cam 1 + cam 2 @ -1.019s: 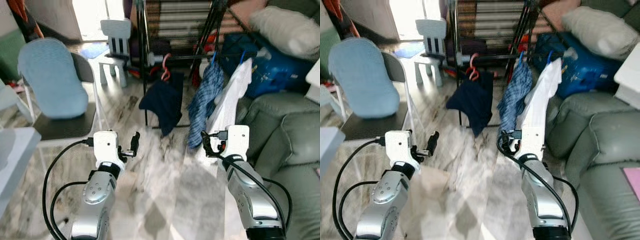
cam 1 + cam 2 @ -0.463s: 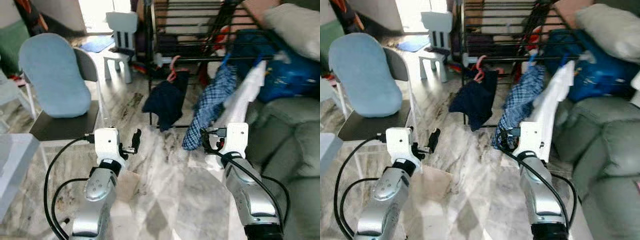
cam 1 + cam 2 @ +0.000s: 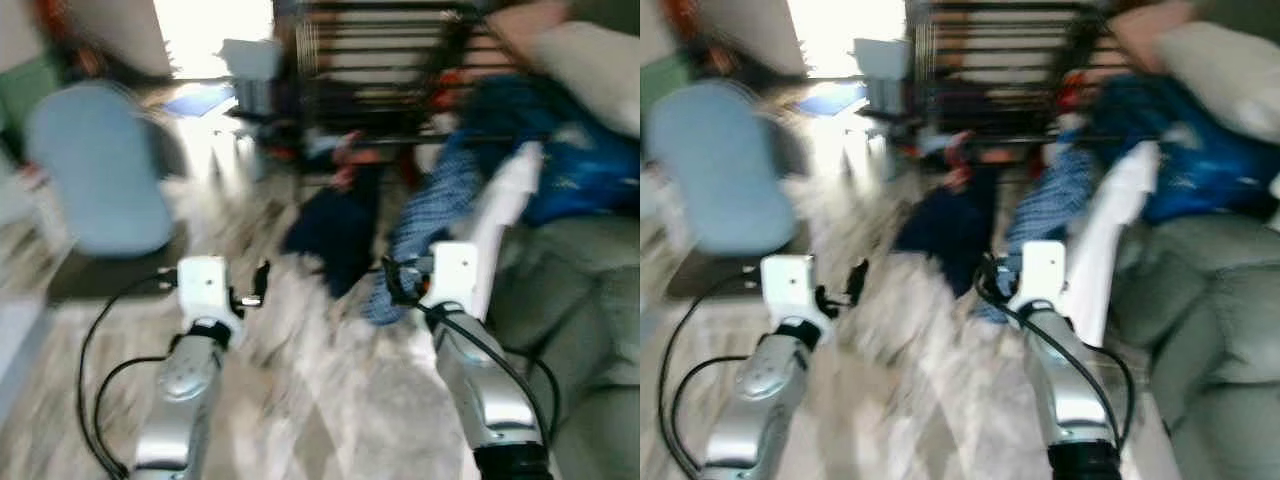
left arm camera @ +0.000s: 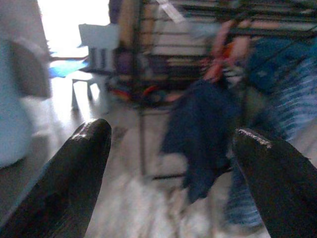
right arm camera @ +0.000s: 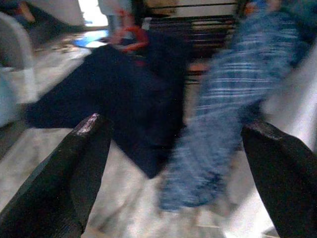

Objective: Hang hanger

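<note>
Pink hanger (image 4: pixel 221 59) beyond fingers (image 4: pixel 81 163), apart

- The drying rack (image 3: pixel 380 70) and the hanging clothes are viewed from the head, forward and downward, with motion blur.
- The dark garment (image 4: pixel 203 129) is faced from nearer by both wrist cameras.

Silver arms (image 3: pixel 185 385) (black cables looping) with white wrist blocks (image 3: pixel 203 288).

Pink-red hanger (image 4: pixel 221 58) seen blurred, hooked on dark rack rail (image 4: pixel 257 31); dark navy garment (image 4: pixel 200 130) draped from it, hanging down toward floor.
</note>
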{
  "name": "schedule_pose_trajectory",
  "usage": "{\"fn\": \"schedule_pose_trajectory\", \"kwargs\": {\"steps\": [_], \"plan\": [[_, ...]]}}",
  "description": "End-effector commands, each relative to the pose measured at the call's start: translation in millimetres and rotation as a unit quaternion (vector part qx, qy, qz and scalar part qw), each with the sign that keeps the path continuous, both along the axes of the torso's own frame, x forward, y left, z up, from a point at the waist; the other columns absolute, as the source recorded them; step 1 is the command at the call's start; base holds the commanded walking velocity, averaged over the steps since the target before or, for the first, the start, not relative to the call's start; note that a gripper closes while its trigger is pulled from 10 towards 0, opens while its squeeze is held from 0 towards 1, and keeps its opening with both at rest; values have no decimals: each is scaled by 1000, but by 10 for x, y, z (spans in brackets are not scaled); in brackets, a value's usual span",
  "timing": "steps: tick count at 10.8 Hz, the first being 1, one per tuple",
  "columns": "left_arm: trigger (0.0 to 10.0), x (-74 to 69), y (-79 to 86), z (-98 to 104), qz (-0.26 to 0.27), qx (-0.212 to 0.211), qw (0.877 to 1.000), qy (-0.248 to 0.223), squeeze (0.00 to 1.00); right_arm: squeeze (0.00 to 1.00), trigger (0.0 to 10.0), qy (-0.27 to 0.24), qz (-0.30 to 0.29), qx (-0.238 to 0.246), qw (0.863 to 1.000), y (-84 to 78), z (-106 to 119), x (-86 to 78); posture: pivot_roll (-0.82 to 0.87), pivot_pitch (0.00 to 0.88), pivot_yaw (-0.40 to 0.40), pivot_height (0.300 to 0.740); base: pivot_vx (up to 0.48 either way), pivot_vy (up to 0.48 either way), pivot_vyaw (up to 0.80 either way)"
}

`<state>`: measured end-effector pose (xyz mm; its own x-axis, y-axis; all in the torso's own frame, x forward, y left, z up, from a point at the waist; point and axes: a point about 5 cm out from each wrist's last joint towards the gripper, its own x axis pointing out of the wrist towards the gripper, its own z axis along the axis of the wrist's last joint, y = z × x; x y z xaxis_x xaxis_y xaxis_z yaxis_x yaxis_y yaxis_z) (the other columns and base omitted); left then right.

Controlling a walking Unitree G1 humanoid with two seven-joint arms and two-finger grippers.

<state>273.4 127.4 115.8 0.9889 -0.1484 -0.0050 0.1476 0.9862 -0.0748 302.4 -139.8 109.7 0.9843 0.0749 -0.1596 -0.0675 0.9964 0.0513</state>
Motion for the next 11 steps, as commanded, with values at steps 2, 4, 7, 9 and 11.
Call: {"fn": "schedule_pose_trajectory", "kwargs": {"steps": [2,4,7,9,11], "plan": [[10000,8,-78,9,-15,-5,1000,0,0,0,10000,-4,-17,-7,1000,-106,9,3,-99,0,-1,740,392,276,0],[10000,19,-82,-8,-17,-15,1000,9,0,0,10000,-5,-17,-7,1000,-97,6,10,-98,0,1,740,285,388,0],[10000,40,-101,12,-27,-2,1000,2,0,0,10000,-7,-17,-6,1000,-86,12,28,-97,0,6,740,0,445,0],[10000,32,-105,6,-30,-3,1000,5,0,0,10000,-6,-20,-4,1000,-84,5,23,-98,0,9,740,0,429,0],[10000,33,-110,0,-33,-1,999,8,0,0,10000,-5,-19,-2,1000,-63,-6,15,-97,0,12,740,0,422,0]]}}
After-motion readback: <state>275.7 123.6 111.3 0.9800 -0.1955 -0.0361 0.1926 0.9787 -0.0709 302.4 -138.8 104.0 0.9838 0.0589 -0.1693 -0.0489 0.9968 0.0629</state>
